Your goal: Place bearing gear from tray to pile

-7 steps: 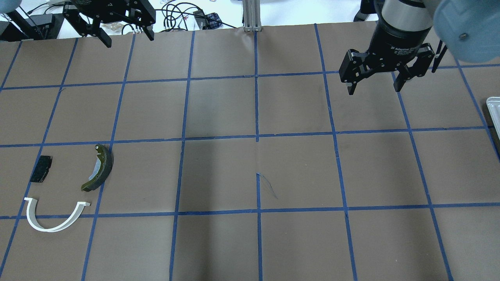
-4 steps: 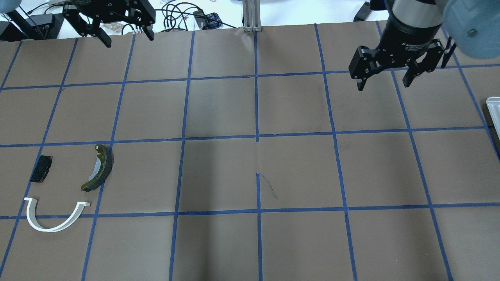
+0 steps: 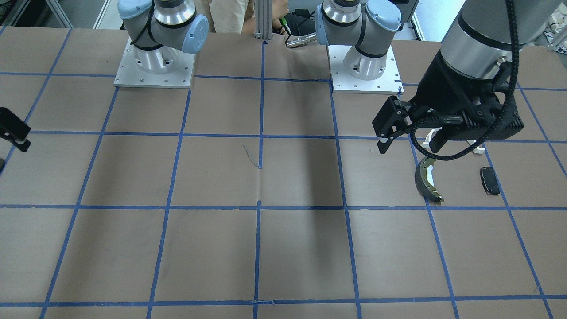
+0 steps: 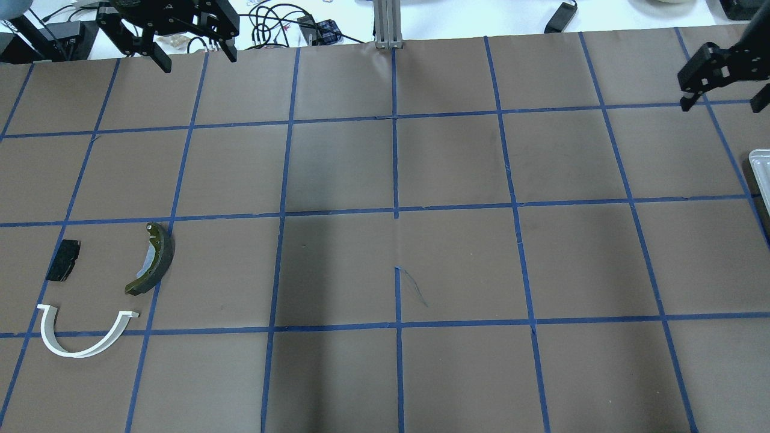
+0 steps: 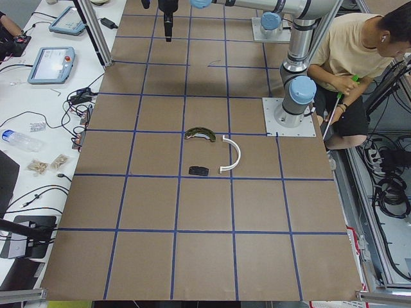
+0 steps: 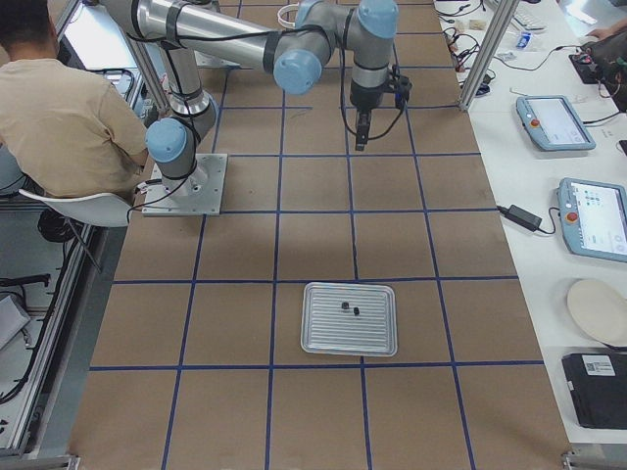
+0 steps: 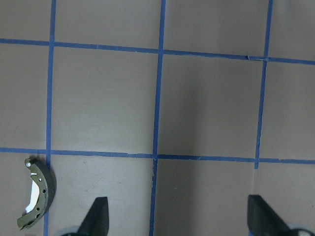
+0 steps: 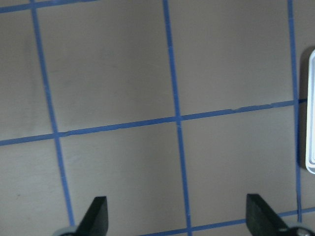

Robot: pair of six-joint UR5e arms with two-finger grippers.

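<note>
The silver tray (image 6: 348, 319) holds two small dark parts (image 6: 344, 307); I cannot tell which one is the bearing gear. Only the tray's rim shows at the right edge of the overhead view (image 4: 759, 174) and in the right wrist view (image 8: 310, 113). The pile lies at the front left: a white arch (image 4: 81, 337), a dark brake shoe (image 4: 153, 258) and a black pad (image 4: 63, 260). My right gripper (image 4: 720, 103) is open and empty, at the far right, beyond the tray. My left gripper (image 4: 189, 55) is open and empty at the far left, well beyond the pile.
Brown paper with a blue tape grid covers the table (image 4: 397, 240). Cables and boxes lie past the far edge (image 4: 271, 24). A seated person (image 5: 353, 58) is by the robot bases. Tablets lie on a side bench (image 6: 588, 215).
My right gripper has moved right, toward the table's right edge, and stayed open. The left arm and the pile have not moved.
</note>
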